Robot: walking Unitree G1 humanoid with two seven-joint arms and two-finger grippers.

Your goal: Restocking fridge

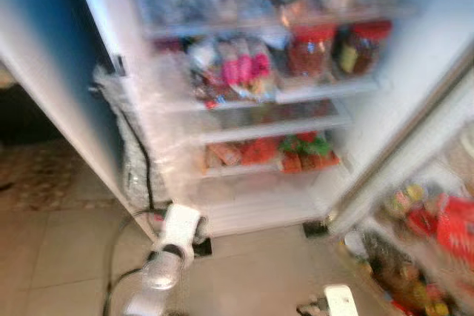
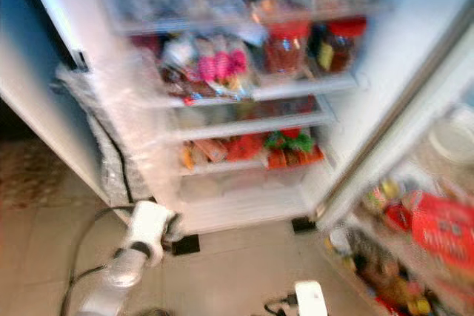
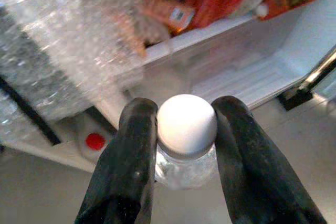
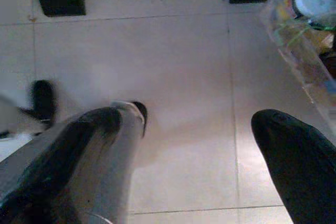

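Head views blurred. Fridge [image 1: 244, 205] stood open ahead, shelves packed with food; red-lidded jars [image 1: 333, 49] on upper shelf at right, door racks at far right. Left gripper [image 3: 184, 145] clenched on clear bottle [image 3: 185, 169] with white cap [image 3: 186, 119], held low before fridge's bottom left, above tiled floor [image 4: 178, 77]. Right gripper [image 4: 194, 150] hung over floor nearer right, fingers [image 4: 294, 145] spread wide, holding nothing.

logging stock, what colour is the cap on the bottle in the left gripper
White, on the clear bottle; the left wrist view shows it best.
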